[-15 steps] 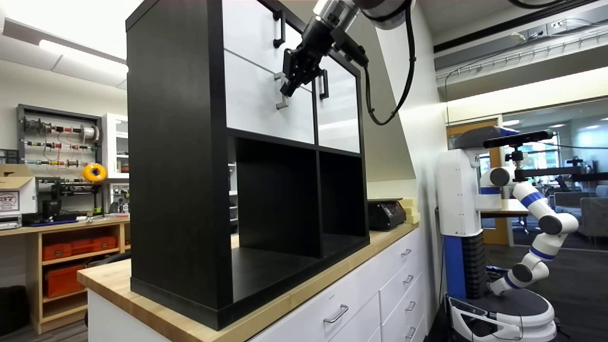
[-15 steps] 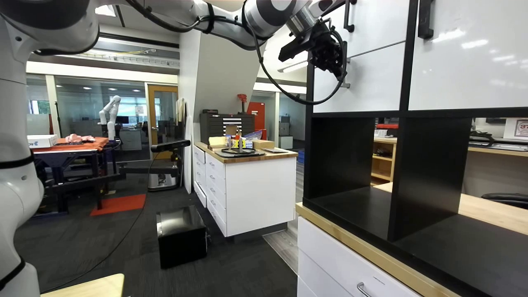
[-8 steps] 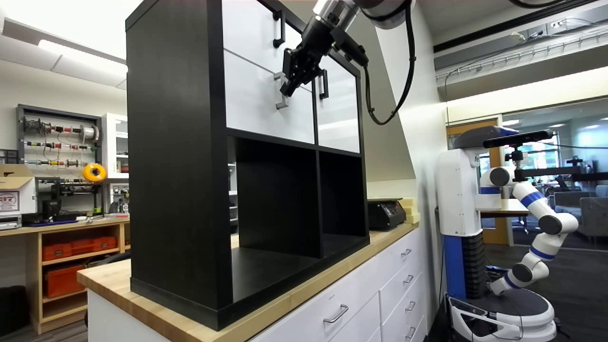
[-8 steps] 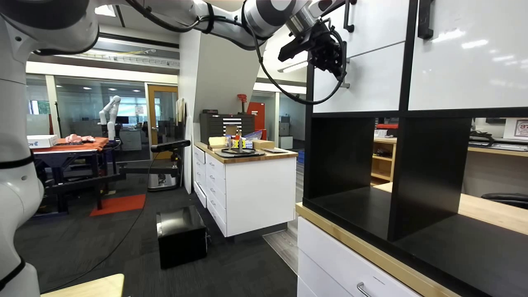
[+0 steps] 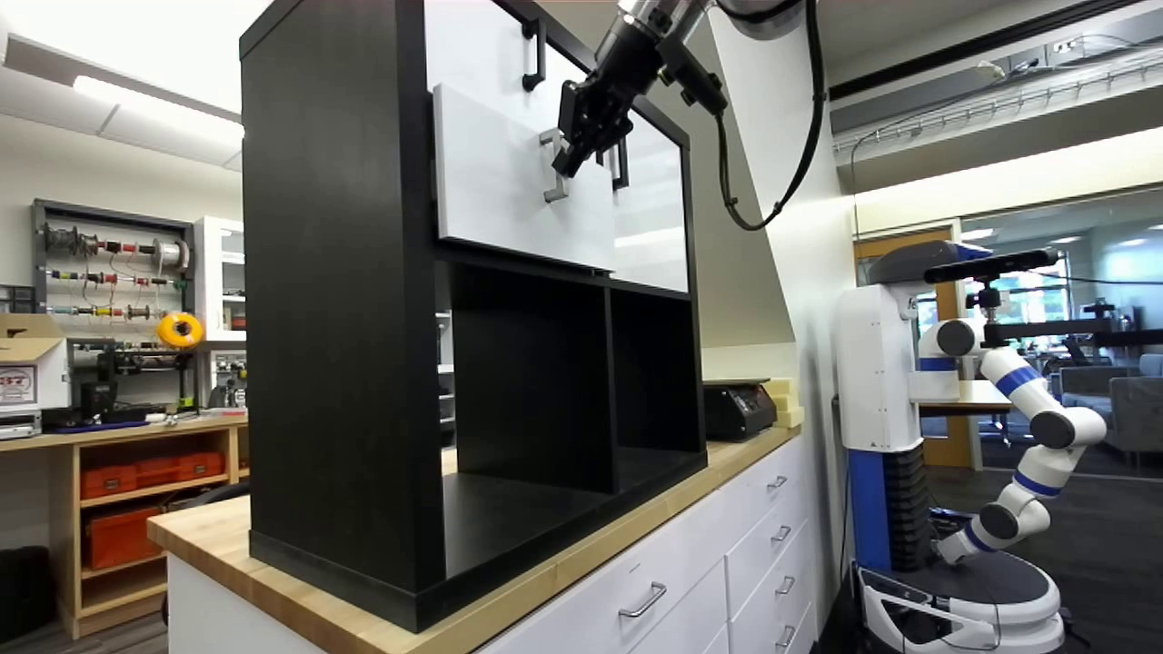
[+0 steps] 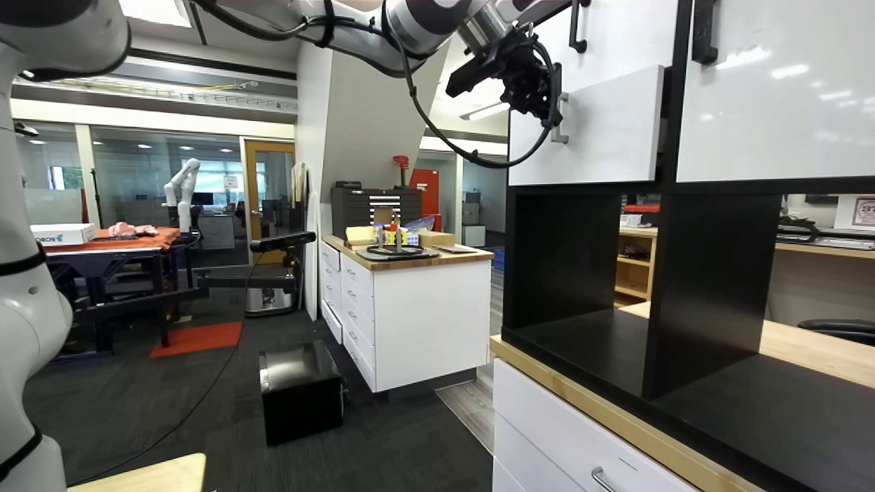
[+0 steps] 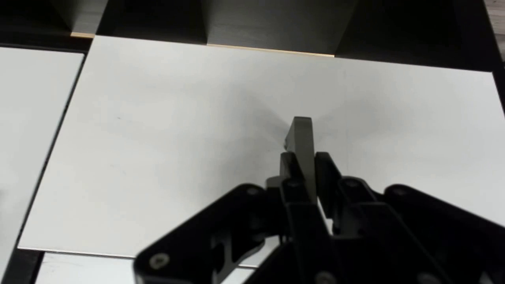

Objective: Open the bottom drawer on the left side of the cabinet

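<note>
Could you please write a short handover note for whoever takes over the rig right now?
Hand: shut on the grey handle of the bottom drawer.
Where things are: the bottom drawer is in the upper left cubby of the black cabinet, its front standing out from the cabinet's face. The upper white drawer directly above it is closed.
Done: handle gripped, drawer partly open; its inside is not visible.
Left: probably keep pulling straight out until it is open enough, then let go of the handle and back away.
</note>
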Robot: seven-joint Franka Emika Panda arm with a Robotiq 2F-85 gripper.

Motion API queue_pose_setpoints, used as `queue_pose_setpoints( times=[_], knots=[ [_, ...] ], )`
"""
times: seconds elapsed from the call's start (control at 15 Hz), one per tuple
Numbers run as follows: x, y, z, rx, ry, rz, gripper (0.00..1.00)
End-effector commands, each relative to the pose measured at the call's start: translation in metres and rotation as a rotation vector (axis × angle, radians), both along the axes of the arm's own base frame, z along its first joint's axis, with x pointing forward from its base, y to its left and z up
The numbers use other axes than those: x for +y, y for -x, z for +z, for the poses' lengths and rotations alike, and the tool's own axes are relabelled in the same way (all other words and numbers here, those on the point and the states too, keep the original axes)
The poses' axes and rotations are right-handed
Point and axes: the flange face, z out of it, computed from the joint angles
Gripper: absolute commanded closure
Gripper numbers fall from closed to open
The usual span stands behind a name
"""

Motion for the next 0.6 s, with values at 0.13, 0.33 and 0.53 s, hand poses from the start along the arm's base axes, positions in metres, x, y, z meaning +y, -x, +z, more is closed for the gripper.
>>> queue_pose_setpoints(
  times=[0.13,0.33,0.53],
  knots=[
    [0.015,0.068,0.004,0.014,0.002,0.021,0.95],
    [0.015,0.094,-0.002,0.029,-0.006,0.015,0.95],
    [0.015,0.117,-0.007,0.037,-0.007,0.012,0.95]
  ],
)
